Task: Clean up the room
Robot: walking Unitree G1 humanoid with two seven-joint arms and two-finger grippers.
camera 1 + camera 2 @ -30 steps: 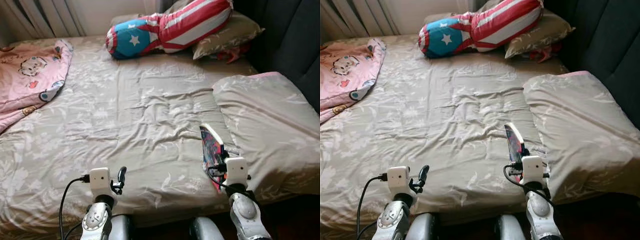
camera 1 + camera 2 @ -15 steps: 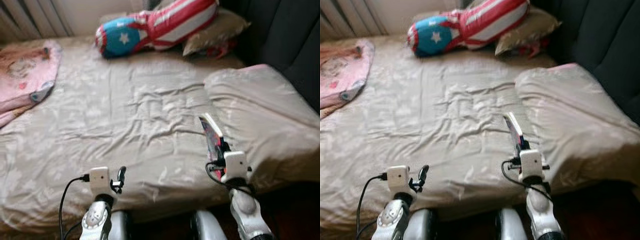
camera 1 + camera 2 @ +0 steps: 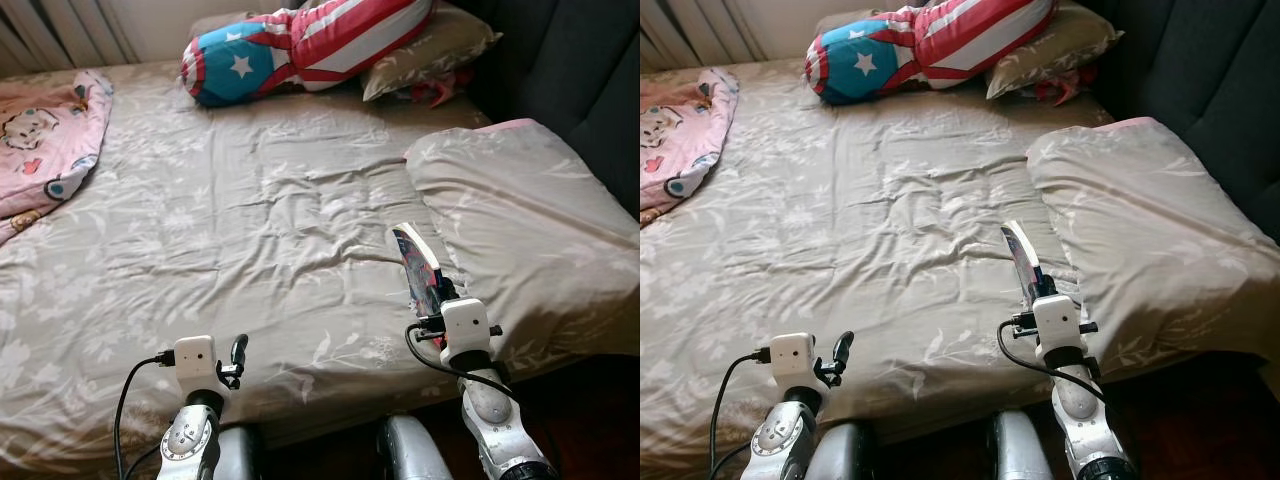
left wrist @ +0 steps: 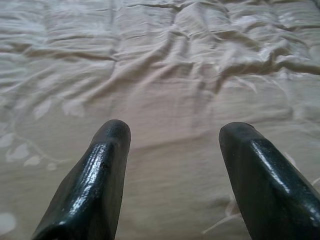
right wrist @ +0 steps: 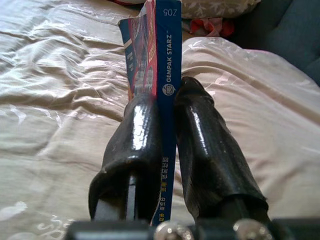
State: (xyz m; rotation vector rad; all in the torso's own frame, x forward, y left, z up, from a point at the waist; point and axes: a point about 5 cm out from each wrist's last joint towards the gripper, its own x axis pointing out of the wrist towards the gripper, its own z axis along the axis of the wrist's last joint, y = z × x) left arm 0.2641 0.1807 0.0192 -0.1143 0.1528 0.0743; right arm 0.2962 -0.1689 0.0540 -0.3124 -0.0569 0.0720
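A thin colourful book [image 3: 418, 266] with a blue spine [image 5: 167, 75] stands on edge above the bed's front right part. My right gripper [image 5: 167, 107] is shut on it, its two black fingers [image 5: 200, 135] pinching the spine. The book sits just left of a beige pillow [image 3: 520, 230]. My left gripper [image 4: 172, 145] is open with nothing between its fingers, low over the beige floral sheet [image 3: 220, 220] near the bed's front edge [image 3: 236, 350].
A red, white and blue star cushion [image 3: 300, 45] and a beige pillow [image 3: 430, 45] lie at the head of the bed. A pink cartoon blanket [image 3: 45, 130] lies at the far left. A dark upholstered wall [image 3: 580, 70] stands on the right.
The camera has shifted, so the whole scene sits differently. My right gripper has lifted the book a little higher over the bed. The left arm holds its place.
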